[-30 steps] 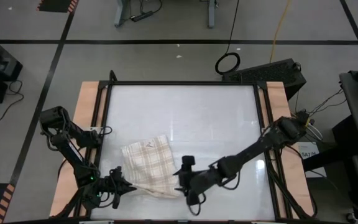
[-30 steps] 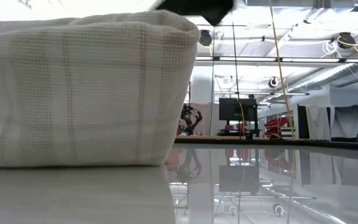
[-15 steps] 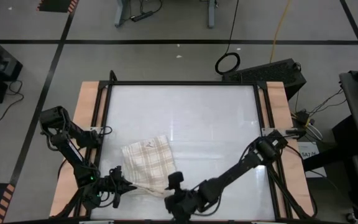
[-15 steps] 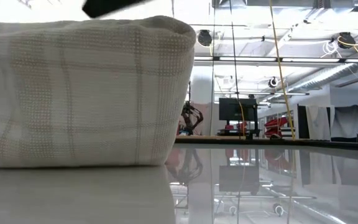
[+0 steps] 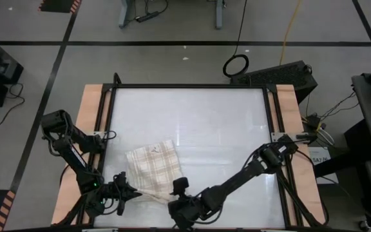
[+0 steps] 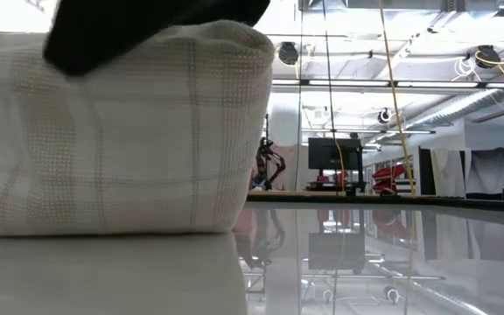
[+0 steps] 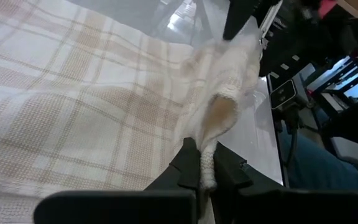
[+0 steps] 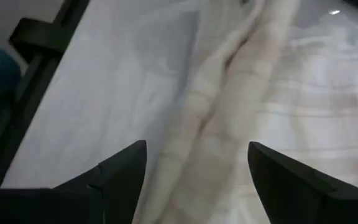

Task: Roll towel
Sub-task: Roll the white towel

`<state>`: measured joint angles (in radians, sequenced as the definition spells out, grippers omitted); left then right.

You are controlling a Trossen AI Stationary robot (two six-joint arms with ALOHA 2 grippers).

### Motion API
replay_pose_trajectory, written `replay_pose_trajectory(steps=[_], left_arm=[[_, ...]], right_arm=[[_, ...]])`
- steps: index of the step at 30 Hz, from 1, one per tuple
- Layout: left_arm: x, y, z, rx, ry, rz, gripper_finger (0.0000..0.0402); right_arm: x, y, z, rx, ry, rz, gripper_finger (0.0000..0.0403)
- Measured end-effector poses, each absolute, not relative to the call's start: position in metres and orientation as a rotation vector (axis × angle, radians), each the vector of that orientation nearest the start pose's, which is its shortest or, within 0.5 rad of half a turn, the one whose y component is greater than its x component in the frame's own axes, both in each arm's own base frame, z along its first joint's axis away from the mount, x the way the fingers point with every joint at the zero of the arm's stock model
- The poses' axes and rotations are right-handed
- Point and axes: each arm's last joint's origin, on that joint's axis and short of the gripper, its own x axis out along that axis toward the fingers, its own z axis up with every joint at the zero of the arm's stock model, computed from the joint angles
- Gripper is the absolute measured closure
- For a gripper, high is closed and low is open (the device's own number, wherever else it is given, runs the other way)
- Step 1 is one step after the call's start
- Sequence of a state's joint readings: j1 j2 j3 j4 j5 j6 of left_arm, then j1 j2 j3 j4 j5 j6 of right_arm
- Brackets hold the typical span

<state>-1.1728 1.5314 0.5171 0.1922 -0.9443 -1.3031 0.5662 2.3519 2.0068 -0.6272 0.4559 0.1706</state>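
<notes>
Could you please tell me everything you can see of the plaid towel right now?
The thin cream-white cloth with beige-brown plaid checks lies folded on the glossy white table, near its front left, with a small tag on top. Its weave looks soft and waffled. The left gripper is shut on its bunched front edge; the right gripper hangs open just above that same edge.

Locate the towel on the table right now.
In the high view, the towel lies on the table's near-left part, its near edge pinched by the left hand, with the open right hand beside it.
</notes>
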Motion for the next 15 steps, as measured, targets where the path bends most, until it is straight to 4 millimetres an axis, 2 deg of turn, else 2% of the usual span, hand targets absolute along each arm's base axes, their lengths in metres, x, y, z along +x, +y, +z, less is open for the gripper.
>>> replay_pose_trajectory(steps=[4,10,13,15], left_arm=[[0.118,-0.219,0.129,-0.562,0.447,0.074,0.0387],[0.118,-0.219,0.129,-0.561,0.447,0.074,0.0387],[0.118,-0.219,0.129,-0.555,0.447,0.073,0.0387],[0.118,-0.219,0.129,-0.535,0.447,0.068,0.0387]], right_arm=[[0.438,0.261,0.183,-0.29,0.885,0.094,0.0146],[0.438,0.264,0.186,-0.331,0.852,0.087,0.0168],[0.442,0.257,0.185,-0.335,0.854,0.072,0.0201],[0.444,0.252,0.184,-0.34,0.865,0.061,0.0236]])
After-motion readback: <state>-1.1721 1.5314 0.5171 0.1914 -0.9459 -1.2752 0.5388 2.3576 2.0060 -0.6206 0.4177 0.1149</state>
